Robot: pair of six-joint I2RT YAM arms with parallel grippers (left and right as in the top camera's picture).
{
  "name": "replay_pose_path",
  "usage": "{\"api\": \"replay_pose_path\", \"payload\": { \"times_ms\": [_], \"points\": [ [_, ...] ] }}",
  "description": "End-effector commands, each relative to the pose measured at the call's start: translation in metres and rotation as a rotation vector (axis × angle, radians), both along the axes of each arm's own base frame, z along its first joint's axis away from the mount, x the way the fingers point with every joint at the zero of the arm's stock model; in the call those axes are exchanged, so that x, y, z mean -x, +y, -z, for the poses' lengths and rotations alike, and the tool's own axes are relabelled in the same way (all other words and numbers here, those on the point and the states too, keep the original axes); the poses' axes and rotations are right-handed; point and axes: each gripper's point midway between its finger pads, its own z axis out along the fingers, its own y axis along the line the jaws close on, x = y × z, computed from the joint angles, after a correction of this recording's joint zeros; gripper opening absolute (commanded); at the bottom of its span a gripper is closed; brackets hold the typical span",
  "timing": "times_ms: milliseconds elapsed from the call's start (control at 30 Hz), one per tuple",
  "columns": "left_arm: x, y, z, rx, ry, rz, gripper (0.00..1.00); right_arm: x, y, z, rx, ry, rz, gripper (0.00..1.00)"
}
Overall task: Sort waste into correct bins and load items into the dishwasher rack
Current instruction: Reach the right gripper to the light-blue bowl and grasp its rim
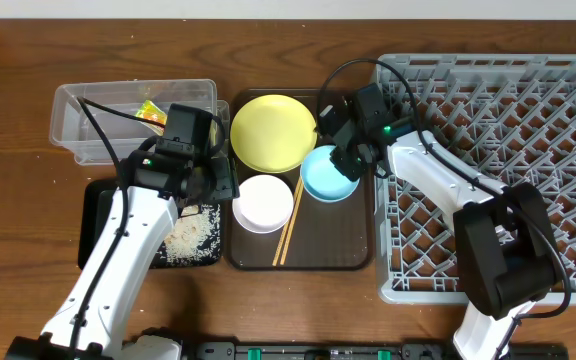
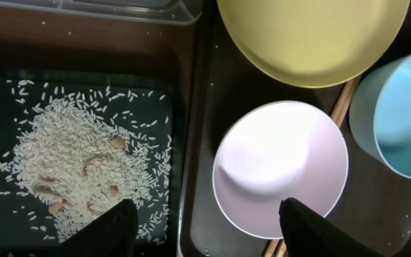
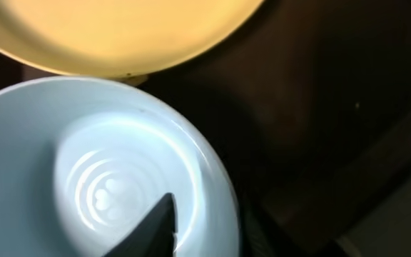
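Observation:
The light blue bowl (image 1: 326,178) sits tilted on the brown tray (image 1: 338,240), beside the yellow plate (image 1: 273,130), the white bowl (image 1: 263,203) and the chopsticks (image 1: 290,225). My right gripper (image 1: 346,160) is at the blue bowl's right rim. In the right wrist view (image 3: 205,235) one finger is inside the bowl (image 3: 105,178) and the other is hidden in the dark. My left gripper (image 1: 213,180) is open and empty (image 2: 209,228); it hovers over the gap between the white bowl (image 2: 280,168) and the rice (image 2: 84,171) on the black tray (image 1: 98,215). The snack wrapper (image 1: 151,113) lies in the clear tub (image 1: 88,110). The cup is out of view.
The grey dishwasher rack (image 1: 508,130) fills the right side, right next to the brown tray. The clear tub stands behind the black tray at the left. The right arm's cable loops over the rack's far-left corner.

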Motion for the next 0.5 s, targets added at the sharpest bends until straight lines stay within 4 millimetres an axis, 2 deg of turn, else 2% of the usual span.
{"api": "replay_pose_path", "payload": {
  "times_ms": [0,167,300,400,467],
  "points": [
    [-0.001,0.002,-0.005,-0.009,-0.016,-0.010,0.66,0.002,0.006,0.002,0.002,0.006,-0.015,0.19],
    [-0.001,0.002,-0.005,-0.009,-0.016,-0.010,0.66,0.003,0.003,0.003,0.011,0.013,-0.011,0.13],
    [-0.001,0.002,-0.005,-0.009,-0.016,-0.010,0.67,0.006,-0.006,0.006,0.057,0.026,0.004,0.13],
    [-0.001,0.002,-0.005,-0.009,-0.017,-0.010,0.67,0.009,-0.008,0.007,0.064,0.039,0.004,0.03],
    [-0.001,0.002,-0.005,-0.009,-0.017,-0.010,0.67,0.010,-0.008,0.008,0.065,0.041,0.004,0.01]
  ]
}}
